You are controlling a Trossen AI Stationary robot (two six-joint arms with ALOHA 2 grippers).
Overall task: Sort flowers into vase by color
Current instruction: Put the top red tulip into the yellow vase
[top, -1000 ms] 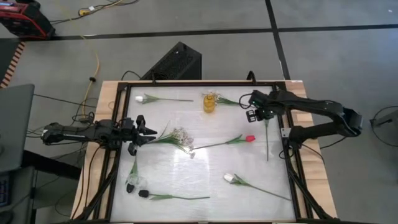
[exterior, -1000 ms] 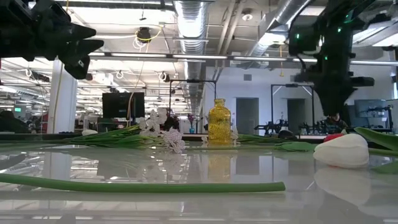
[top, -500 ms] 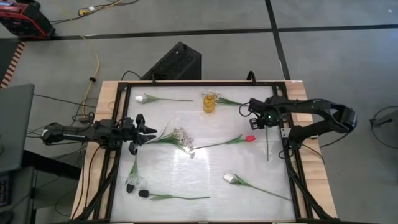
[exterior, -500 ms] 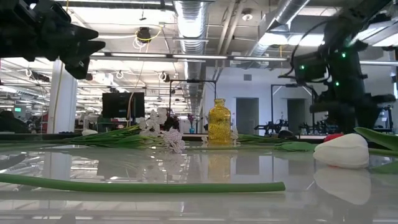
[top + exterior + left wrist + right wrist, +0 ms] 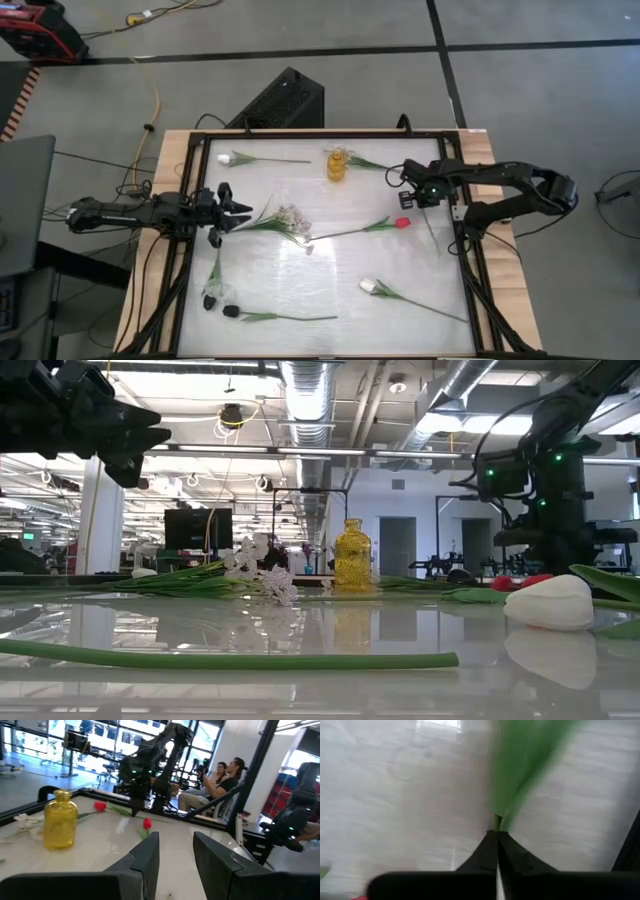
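Note:
My right gripper (image 5: 420, 193) is low over the table's right side, shut on a green-stemmed flower (image 5: 432, 232) whose bud I cannot make out. A red tulip (image 5: 402, 222) lies just beside it, toward the near edge. The yellow-amber vase (image 5: 338, 165) stands upright near the far edge, with nothing in it. My left gripper (image 5: 240, 212) hovers open at the left edge, pointing at the spray of tiny white blossoms (image 5: 291, 218). White tulips (image 5: 225, 158) (image 5: 370, 287) and black tulips (image 5: 212, 299) lie flat on the table. My right gripper pinches the flower's green stem or leaf (image 5: 506, 815) between its shut fingertips (image 5: 492, 845), coming from above and pointing down. The rest of the stem (image 5: 434, 240) trails from the gripper toward the near edge; I cannot tell whether it is lifted.
A black frame (image 5: 470, 290) rims the glossy table. Another green stem (image 5: 370, 163) lies between the vase and my right gripper. A second black tulip (image 5: 231, 311) with a long stem lies near the near-left corner. People sit in the room beyond the table's right side (image 5: 222, 775).
My right gripper has come down from high above the table to just over it and has shifted a little toward the near edge, onto the flower at the right side. That flower's stem, which lay straight along the right edge, now slants with its near end farther right.

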